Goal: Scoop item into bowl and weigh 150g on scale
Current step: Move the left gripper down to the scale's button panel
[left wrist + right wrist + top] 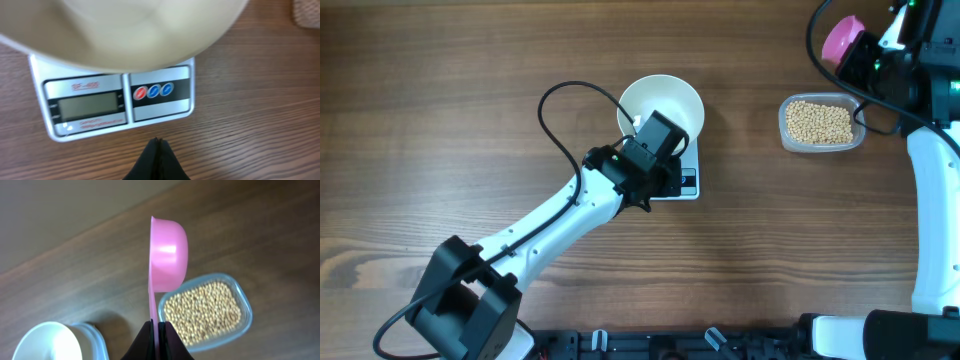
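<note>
The small round tan-yellow beans (pixel 820 122) all lie in the clear rectangular plastic tub (pixel 784 125) on the right of the wooden tabletop (pixel 470 80). In the overhead view its long side runs from 3 to 9 o'clock.

Your right gripper (pixel 157 330) is pressed onto the thin handle of the pink plastic scoop (pixel 169 255). The cup stands on edge and no beans show in it. From the scoop the tub sits at about 6 o'clock in the overhead view, near but apart, so the right arm is much the nearer one. You'll likely need to come down and roll the cup level to dig in.

The round white deep bowl (pixel 680 100) shows no beans. It stands on the flat white digital scale (pixel 688 183), well off at 9 o'clock from the tub.

Your left gripper (pixel 157 150) is pressed together on nothing at the scale's front edge.
</note>
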You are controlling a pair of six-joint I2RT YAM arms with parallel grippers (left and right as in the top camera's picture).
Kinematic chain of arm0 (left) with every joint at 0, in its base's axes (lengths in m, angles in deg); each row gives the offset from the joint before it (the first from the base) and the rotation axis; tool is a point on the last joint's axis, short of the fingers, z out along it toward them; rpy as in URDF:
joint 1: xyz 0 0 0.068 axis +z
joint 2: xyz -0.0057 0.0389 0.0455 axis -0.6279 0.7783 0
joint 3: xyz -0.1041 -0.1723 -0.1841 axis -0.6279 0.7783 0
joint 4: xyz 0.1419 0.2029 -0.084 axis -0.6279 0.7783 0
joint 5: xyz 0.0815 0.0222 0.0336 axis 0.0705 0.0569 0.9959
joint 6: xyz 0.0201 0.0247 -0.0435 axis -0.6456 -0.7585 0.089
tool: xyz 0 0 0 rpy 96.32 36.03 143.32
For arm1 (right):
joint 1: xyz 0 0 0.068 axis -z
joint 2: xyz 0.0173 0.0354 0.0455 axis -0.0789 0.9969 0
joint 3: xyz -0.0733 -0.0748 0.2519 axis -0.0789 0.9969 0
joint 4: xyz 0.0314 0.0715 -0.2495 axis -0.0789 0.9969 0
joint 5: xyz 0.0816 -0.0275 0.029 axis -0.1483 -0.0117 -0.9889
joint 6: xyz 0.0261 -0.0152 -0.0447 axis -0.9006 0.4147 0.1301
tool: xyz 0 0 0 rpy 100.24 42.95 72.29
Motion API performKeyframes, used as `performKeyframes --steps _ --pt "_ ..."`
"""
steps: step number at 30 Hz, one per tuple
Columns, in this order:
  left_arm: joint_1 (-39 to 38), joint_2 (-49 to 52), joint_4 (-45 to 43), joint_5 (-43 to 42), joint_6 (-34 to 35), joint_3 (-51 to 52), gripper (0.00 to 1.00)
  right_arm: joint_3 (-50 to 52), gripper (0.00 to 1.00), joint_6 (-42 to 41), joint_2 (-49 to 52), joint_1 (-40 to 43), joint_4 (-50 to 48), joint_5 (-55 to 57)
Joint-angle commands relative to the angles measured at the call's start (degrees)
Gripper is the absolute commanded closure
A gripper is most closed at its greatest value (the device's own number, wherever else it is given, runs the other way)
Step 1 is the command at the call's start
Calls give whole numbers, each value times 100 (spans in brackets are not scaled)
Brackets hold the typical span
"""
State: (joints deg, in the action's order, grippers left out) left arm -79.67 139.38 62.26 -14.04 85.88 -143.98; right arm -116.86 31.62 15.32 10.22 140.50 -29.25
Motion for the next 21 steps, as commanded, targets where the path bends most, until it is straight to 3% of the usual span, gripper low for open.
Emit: performKeyframes --steps 1,5,21 --pt "-26 22 -286 -173 -92 -11 96 37 96 105 39 0 199 -120" --pt "-26 66 -437 155 -94 -11 96 37 96 111 33 2 442 -116" --pt "-74 275 -164 -136 -284 219 96 37 96 859 22 2 378 -72"
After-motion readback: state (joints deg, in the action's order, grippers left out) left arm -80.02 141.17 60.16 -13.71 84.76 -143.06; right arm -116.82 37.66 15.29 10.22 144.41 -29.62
